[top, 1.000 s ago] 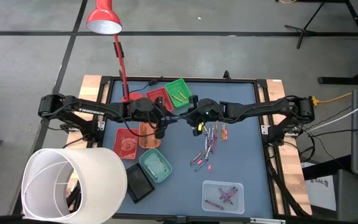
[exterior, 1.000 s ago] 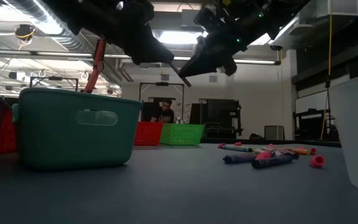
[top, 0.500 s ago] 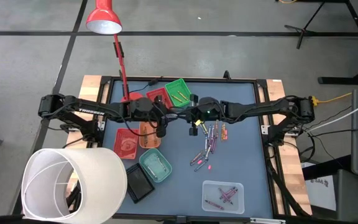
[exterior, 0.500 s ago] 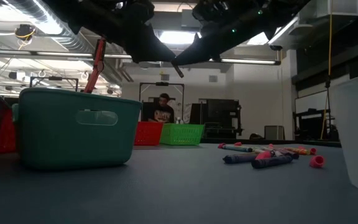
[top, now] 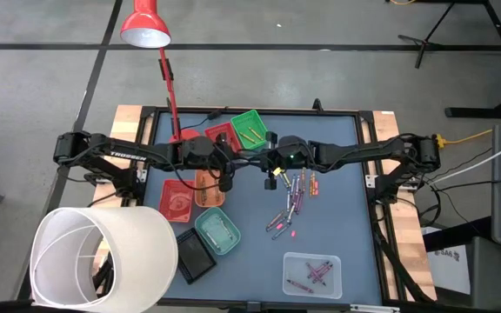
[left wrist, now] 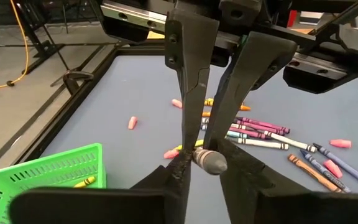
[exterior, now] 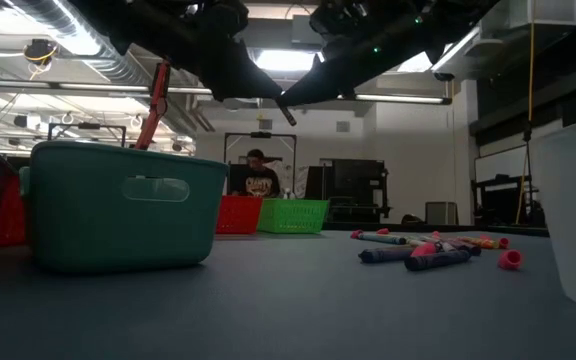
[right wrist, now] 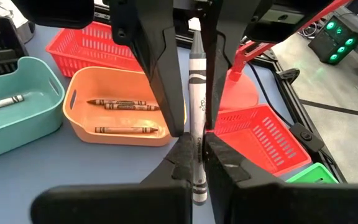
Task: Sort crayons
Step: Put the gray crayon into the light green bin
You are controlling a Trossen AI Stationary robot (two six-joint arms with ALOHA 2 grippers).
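Trays on table's left half, loose crayons right of them (a few inside trays)

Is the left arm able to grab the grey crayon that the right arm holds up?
Probably yes. The grey wax crayon, pinched in the right gripper, pokes right into the left gripper in mid-air, and nothing lies between them.

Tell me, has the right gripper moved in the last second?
Yes. The right gripper shifted toward the green tray, meeting the left gripper with a grey crayon.
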